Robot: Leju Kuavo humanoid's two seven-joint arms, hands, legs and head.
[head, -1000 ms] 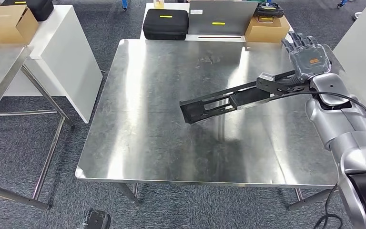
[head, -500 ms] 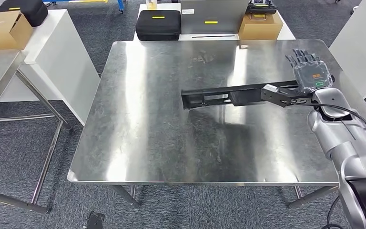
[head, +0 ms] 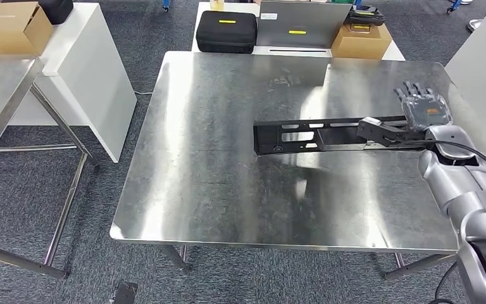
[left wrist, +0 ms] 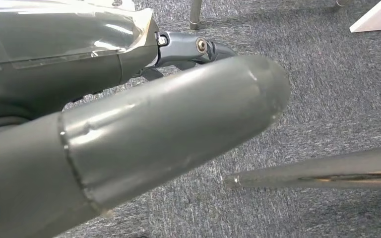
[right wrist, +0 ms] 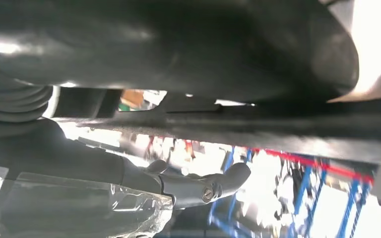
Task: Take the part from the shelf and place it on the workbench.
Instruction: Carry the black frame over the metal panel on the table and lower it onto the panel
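Note:
The part (head: 316, 136) is a long black slotted bar. It lies level across the right half of the steel workbench (head: 215, 126), very low over it; I cannot tell whether it touches. My right hand (head: 425, 109) grips the bar's right end near the table's right edge, fingers pointing away from me. In the right wrist view the bar (right wrist: 278, 124) crosses as a dark strip between the thumb and the fingers (right wrist: 203, 186). My left hand (left wrist: 129, 129) hangs over grey carpet, thumb stretched out, holding nothing.
Behind the workbench a low white table carries a black case (head: 226, 30), a grey panel (head: 304, 24) and a cardboard box (head: 361, 39). A white cabinet (head: 82, 69) and another steel table (head: 0, 88) stand at the left, a white unit (head: 481, 63) at the right.
The camera has shifted. The bar, which slanted with its free end down, has levelled out and sunk close to the tabletop, and my right hand has come down with it.

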